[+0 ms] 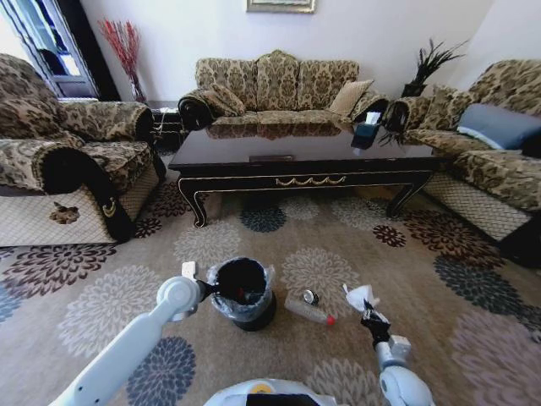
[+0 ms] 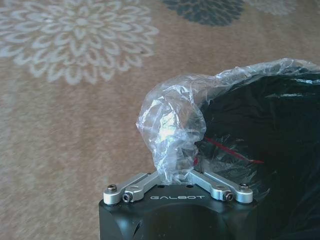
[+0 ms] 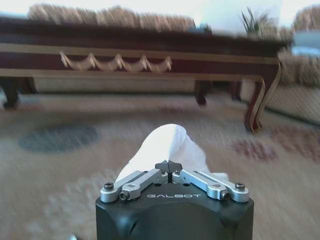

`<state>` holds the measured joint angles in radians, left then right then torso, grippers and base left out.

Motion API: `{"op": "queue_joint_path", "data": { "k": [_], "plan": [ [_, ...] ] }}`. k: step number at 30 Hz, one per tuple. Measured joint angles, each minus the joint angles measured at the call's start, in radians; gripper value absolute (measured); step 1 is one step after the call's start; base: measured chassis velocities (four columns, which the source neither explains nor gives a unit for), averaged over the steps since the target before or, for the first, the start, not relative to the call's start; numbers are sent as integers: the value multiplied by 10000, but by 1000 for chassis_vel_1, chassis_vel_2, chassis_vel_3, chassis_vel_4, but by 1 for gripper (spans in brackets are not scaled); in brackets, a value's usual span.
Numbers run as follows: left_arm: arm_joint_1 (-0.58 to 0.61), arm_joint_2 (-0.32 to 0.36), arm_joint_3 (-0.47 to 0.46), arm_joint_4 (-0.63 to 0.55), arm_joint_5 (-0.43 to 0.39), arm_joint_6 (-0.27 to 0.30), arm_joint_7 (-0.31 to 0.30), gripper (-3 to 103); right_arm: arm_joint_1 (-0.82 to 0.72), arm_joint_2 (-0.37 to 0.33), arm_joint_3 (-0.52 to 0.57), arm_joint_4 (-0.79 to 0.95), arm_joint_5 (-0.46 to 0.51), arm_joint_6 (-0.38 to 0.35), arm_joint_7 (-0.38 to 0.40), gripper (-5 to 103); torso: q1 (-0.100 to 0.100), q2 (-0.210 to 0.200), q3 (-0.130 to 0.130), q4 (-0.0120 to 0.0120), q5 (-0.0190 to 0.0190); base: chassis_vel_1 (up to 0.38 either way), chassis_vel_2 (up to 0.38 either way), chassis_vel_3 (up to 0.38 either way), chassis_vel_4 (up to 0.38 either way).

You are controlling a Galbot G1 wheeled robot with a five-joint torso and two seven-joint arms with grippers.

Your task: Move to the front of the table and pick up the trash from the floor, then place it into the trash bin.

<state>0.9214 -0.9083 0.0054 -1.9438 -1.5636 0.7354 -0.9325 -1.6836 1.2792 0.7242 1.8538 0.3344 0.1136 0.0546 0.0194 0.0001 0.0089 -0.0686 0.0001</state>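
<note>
R pincer (image 1: 365, 309) clamped on paper (image 1: 358, 295); bin (image 1: 243, 293) lies at its 9 o'clock, L pincer (image 1: 205, 288) clamped on bin's liner (image 2: 172, 127).

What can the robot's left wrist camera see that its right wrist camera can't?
Left wrist view alone: the left gripper closed on the crinkled clear plastic bag at the rim of the black trash bin.

Right wrist view alone: the right gripper pinching the crumpled white paper, with the dark brown table and its gold scroll ornament beyond, and a sofa behind it.

Both: the flower-patterned carpet and a black Galbot wrist with silver finger links.
</note>
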Motion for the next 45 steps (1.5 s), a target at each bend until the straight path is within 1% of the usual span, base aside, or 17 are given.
{"op": "queue_joint_path", "data": {
  "k": [2, 6, 10, 13, 15, 16, 19, 20, 26, 27, 31, 36, 41, 44, 45],
  "plan": [
    [-246, -92, 385, 76, 52, 0, 0, 0, -316, 39, -8, 825, -108, 47, -9, 0, 0, 0, 0, 0, -2, 0, 0, 0, 0],
    [-794, -207, 1104, 198, 62, 2, -5, 0, -778, 109, -350, 2423, -410, 135, -27, 0, 0, 0, 0, 3, -1, 0, 0, 0, 0],
    [-1132, -322, 1460, 278, 57, 1, -7, 0, -1020, 139, -668, 3101, -609, 219, -90, 0, 0, 0, 0, -1, 0, 0, 0, 0, 0],
    [-1466, -394, 1955, 370, 54, 0, -10, 0, -1327, 166, -1178, 3689, -974, 445, -219, 0, 0, 0, 0, 0, -2, 0, 0, 0, 0],
    [-1536, -393, 2066, 386, 53, 0, -13, 0, -1424, 174, -1331, 3811, -1080, 528, -296, 0, 0, 0, -1, 1, 0, 0, 0, 0, 0],
    [-1710, -381, 2368, 430, 42, 1, -16, 0, -1646, 195, -1670, 4027, -1355, 745, -505, 0, 0, 0, 0, 2, -1, 0, 0, 0, 0],
    [-1994, -396, 2753, 523, 33, 1, -17, 0, -1969, 232, -2190, 4222, -1811, 992, -717, 0, -1, 0, 0, 2, 0, 0, 0, 0, 0],
    [-1994, -396, 2753, 523, 33, 1, -17, 0, -1969, 232, -2190, 4222, -1811, 992, -717, 0, -1, 0, 0, 2, 0, 0, 0, 0, 0],
    [-2593, -675, 3369, 691, -20, 1, -18, 0, -2678, 279, -3427, 4358, -2428, 1094, -786, 0, 0, 0, 0, 1, -1, 0, 0, 0, 0],
    [-2593, -675, 3369, 691, -20, 1, -18, 0, -2678, 279, -3427, 4358, -2428, 1094, -786, 0, 0, 0, 0, 1, -1, 0, 0, 0, 0],
    [-2829, -926, 3784, 747, -26, 1, -48, 0, -2863, 274, -4132, 4203, -2865, 1138, -897, 0, 0, 0, 0, 0, -1, 0, 0, 0, 0],
    [-2888, -1014, 4125, 715, -13, 1, -99, 0, -2855, 308, -4417, 3897, -3223, 1233, -962, 0, -1, 0, 0, 2, 0, 0, 0, 0, 0],
    [-2887, -1059, 4191, 597, -23, 1, -126, 0, -2774, 320, -4556, 3551, -3344, 1266, -988, 0, 0, 0, 0, 1, 0, 0, 0, 0, 0],
    [-2836, -951, 4196, 429, -61, 1, -131, 0, -2616, 316, -4556, 3312, -3376, 1271, -965, 0, 0, 0, 0, 1, 0, 0, 0, 0, 0],
    [-2816, -922, 4196, 395, -65, 1, -133, 0, -2582, 314, -4554, 3272, -3376, 1270, -951, -3, 0, 0, 0, 1, 0, 0, 0, 0, 0]
  ]
}}
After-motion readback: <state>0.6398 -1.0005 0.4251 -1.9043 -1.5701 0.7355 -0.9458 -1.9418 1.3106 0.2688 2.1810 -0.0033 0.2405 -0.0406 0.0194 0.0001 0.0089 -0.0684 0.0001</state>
